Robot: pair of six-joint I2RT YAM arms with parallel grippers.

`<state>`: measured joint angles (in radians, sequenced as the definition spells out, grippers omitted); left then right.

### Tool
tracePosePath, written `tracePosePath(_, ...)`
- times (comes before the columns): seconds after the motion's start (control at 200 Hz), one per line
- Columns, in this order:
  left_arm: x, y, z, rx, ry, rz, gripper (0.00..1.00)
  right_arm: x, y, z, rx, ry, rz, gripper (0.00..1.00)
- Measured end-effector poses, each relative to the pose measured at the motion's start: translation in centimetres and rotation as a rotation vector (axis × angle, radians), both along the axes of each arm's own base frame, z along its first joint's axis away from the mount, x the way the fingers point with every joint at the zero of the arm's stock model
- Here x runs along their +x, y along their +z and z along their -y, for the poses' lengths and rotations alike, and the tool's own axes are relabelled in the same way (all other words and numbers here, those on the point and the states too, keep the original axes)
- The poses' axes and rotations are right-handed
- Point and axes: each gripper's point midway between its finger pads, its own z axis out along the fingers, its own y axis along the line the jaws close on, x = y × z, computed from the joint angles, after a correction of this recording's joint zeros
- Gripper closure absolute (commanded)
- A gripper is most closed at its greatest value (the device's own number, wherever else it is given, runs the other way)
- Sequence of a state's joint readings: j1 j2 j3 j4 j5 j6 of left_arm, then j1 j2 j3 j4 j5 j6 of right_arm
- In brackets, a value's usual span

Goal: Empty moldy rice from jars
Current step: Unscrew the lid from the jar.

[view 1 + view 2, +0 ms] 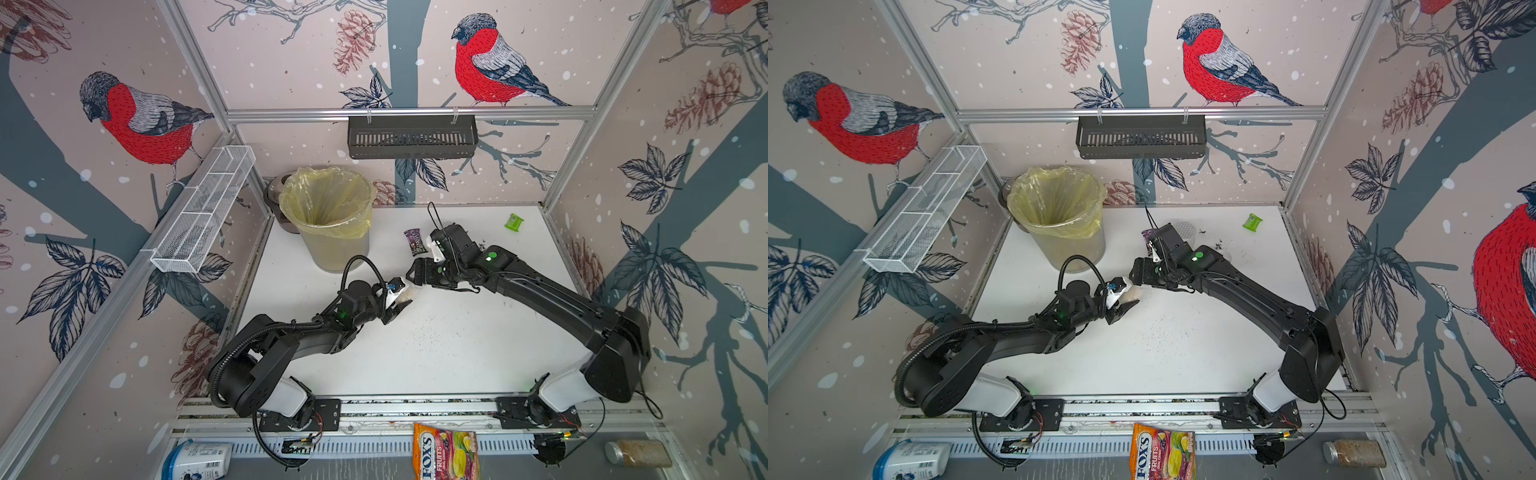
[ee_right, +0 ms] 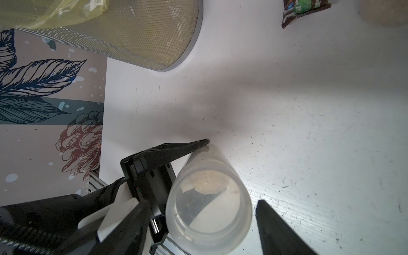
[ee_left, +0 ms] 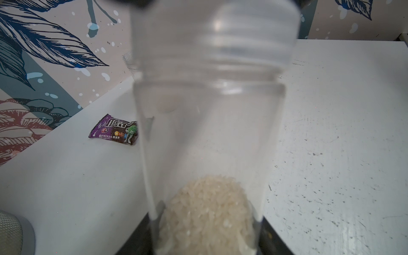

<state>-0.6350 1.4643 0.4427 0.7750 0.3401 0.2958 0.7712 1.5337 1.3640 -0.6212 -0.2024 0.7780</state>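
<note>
The left jaws are clamped on the bottom end of a slim jar [image 1: 409, 294], held off the table [image 1: 436, 361] near its middle, lid end toward the right arm. Rice [image 3: 205, 212] sits only at the jar's bottom (the rest is clear). The right jaws stand wide, straddling the lid [image 3: 215, 33] without touching it. A bag-lined bin [image 1: 332, 253] stands at back left. Whether it holds anything cannot be told.
</note>
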Motion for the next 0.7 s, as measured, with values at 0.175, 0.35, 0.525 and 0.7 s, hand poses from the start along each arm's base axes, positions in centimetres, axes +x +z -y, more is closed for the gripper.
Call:
tracePosePath(0.175,0.0,-0.01,0.0,0.0,0.0,0.0,1.0,-0.01,-0.76,0.01,-0.024,0.014,-0.009,0.29)
tracePosePath(0.35,0.0,-0.02,0.0,0.0,0.0,-0.001,1.0,0.02,-0.6,0.01,-0.024,0.017,-0.006,0.36)
tracePosePath(0.525,0.0,-0.12,-0.01,0.002,0.0,-0.003,1.0,-0.03,-0.74,-0.01,-0.024,0.025,-0.006,0.46)
tracePosePath(0.7,-0.06,-0.24,-0.01,0.005,-0.001,-0.008,1.0,0.04,-0.68,-0.01,-0.04,0.064,0.004,0.52)
